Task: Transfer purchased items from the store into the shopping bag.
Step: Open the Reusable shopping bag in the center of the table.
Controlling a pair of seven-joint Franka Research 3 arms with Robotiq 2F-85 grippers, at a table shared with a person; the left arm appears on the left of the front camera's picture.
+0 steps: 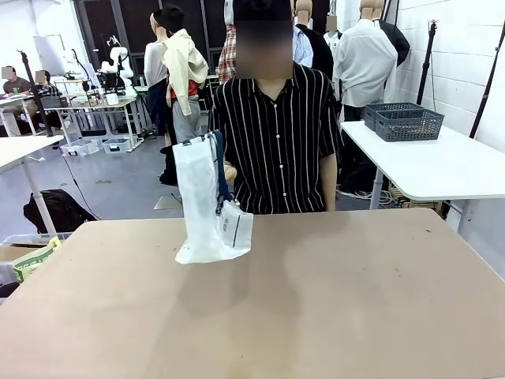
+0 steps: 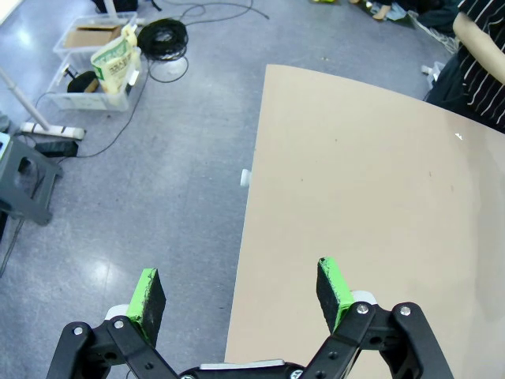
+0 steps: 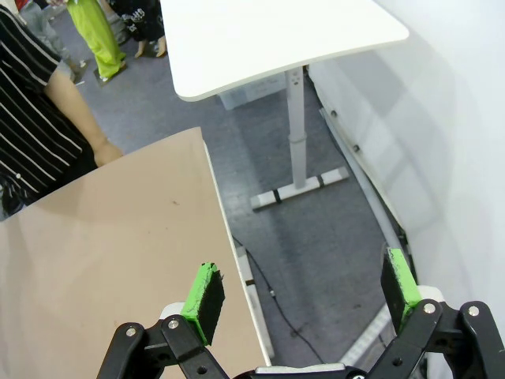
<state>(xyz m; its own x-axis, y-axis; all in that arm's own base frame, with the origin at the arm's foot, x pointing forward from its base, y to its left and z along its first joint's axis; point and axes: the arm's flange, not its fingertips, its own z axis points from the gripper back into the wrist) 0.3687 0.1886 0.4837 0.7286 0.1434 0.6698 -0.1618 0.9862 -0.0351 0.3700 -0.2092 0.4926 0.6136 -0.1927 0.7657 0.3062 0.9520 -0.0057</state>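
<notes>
The shopping bag [image 1: 207, 207] is thin, translucent white plastic, creased and limp, with dark navy strap handles [image 1: 218, 162] at its top. It hangs upright above the far part of the matte tan table [image 1: 316, 316], its long axis vertical and its handles pointing up. Its base is in the air above the tabletop and flares toward the picture's right. A person [image 1: 276, 134] in a black striped shirt holds it up from behind. The front view also takes in dark grey lattice baskets [image 1: 406, 122] on a smooth white side table [image 1: 442, 166]. The left wrist view shows the left gripper [image 2: 241, 288] with its green pads spread wide over the table's edge and speckled grey floor. In the right wrist view, the right gripper [image 3: 302, 288] gapes equally wide, empty, beside a white wall.
</notes>
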